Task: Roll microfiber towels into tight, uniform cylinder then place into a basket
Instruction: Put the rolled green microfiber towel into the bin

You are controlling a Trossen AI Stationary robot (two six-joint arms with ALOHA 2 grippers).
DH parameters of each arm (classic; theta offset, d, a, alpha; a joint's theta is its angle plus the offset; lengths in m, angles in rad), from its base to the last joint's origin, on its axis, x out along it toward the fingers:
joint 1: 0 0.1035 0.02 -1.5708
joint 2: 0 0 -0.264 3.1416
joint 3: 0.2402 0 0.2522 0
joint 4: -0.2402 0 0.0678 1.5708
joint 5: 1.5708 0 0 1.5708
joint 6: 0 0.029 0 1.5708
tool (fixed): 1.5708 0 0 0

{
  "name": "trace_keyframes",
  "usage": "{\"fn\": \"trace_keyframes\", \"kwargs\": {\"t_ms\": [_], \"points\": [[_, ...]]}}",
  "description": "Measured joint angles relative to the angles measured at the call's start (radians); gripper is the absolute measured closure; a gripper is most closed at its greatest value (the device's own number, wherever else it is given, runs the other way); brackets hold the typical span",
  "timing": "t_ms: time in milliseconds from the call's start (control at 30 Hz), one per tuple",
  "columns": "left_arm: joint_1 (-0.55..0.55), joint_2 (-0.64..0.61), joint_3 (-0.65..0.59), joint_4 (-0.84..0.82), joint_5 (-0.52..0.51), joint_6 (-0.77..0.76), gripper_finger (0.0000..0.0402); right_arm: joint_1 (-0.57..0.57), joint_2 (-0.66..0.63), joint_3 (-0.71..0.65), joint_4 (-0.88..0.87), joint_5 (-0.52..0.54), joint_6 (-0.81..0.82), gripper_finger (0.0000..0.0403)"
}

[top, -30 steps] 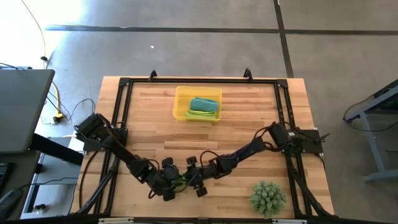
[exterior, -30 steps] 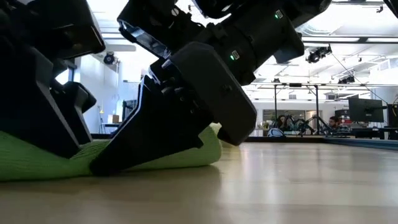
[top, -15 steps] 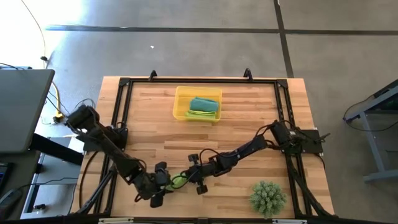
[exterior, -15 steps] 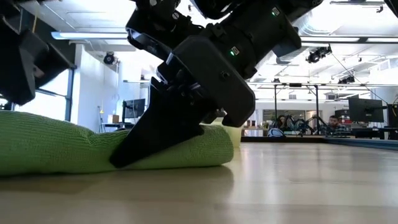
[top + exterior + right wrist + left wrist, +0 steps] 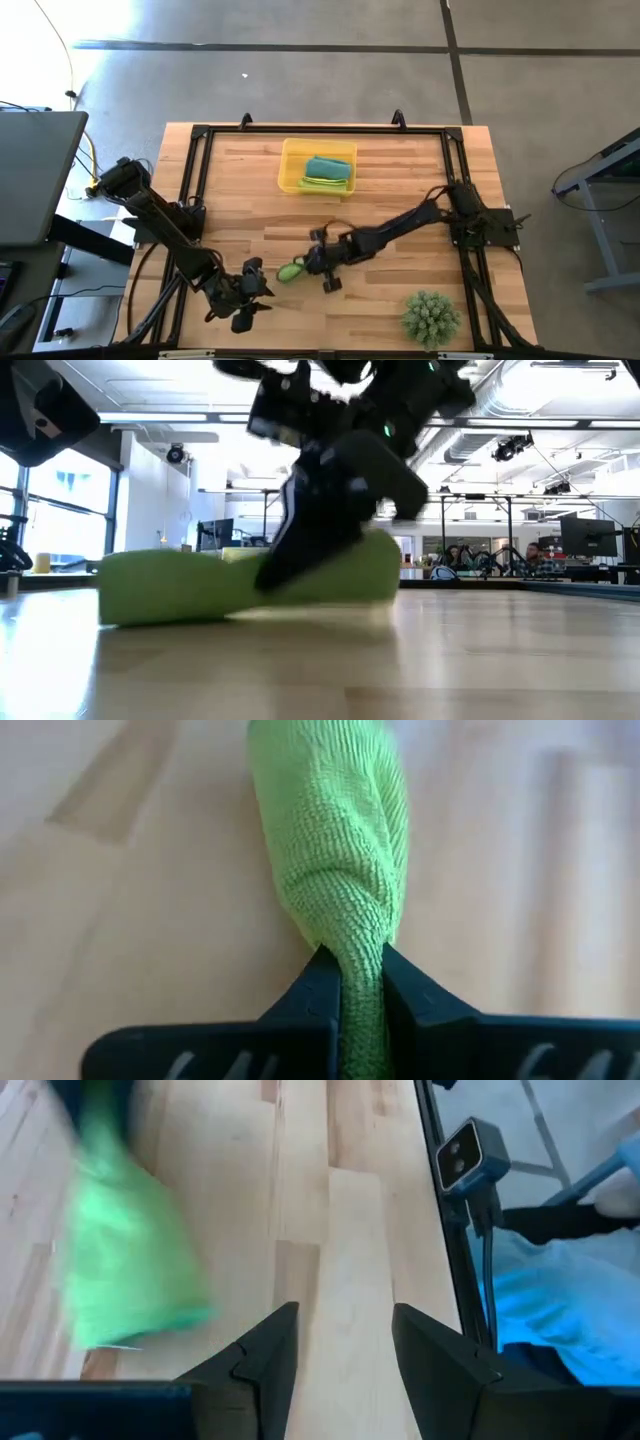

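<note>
The pale wooden plank table [image 5: 400, 190] fills the lower middle of the overhead view. Only from above does the shallow translucent yellow plastic basket [image 5: 290, 168] show fully, near the far edge, with a teal rolled towel [image 5: 326, 167] and a lime one [image 5: 322, 183] inside. The right gripper [image 5: 349, 982] pinches one end of the rolled lime-green microfiber towel [image 5: 335, 860] at the table's front middle. The left gripper [image 5: 338, 1342], jaws parted and empty, sits just beside it. No writing is readable.
</note>
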State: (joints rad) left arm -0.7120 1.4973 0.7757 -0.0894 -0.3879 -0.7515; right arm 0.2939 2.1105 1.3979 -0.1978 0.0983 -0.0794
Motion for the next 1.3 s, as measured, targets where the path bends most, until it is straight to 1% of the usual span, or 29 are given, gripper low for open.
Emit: {"fn": "trace_keyframes", "kwargs": {"t_ms": [167, 267, 367, 467, 633, 800, 933, 1000, 1100, 1300], "points": [[0.0, 0.0, 0.0, -0.019, 0.017, 0.046, 0.025, -0.077, -0.13, 0.003, -0.115, 0.062, -0.041, 0.0398], [0.007, 0.0, 0.0, -0.049, 0.019, 0.049, 0.025, -0.136, -0.212, 0.003, -0.173, 0.088, -0.093, 0.0398], [0.018, 0.0, 0.0, -0.086, 0.019, 0.049, 0.025, -0.211, -0.293, 0.005, -0.2, 0.134, -0.148, 0.0398], [0.035, 0.0, 0.0, -0.125, 0.019, 0.062, 0.025, -0.304, -0.33, 0.006, -0.211, 0.142, -0.212, 0.0398], [0.066, 0.0, 0.0, -0.162, 0.019, 0.155, 0.025, -0.463, -0.304, -0.008, -0.137, 0.127, -0.236, 0.0398], [0.098, 0.0, 0.0, -0.179, 0.019, 0.221, 0.025, -0.561, -0.251, -0.105, 0.035, 0.121, -0.24, 0.0398], [0.12, 0.0, 0.0, -0.181, 0.032, 0.25, 0.025, -0.591, -0.246, -0.174, 0.149, 0.023, -0.235, 0.0398], [0.132, 0.0, 0.0, -0.185, 0.053, 0.259, 0.025, -0.59, -0.245, -0.203, 0.19, -0.004, -0.244, 0.0398], [0.152, 0.0, 0.0, -0.185, 0.071, 0.278, 0.025, -0.588, -0.242, -0.227, 0.22, -0.005, -0.261, 0.0398], [0.19, 0.0, 0.0, -0.179, 0.072, 0.284, 0.025, -0.591, -0.214, -0.272, 0.295, 0.008, -0.262, 0.0398]]}}
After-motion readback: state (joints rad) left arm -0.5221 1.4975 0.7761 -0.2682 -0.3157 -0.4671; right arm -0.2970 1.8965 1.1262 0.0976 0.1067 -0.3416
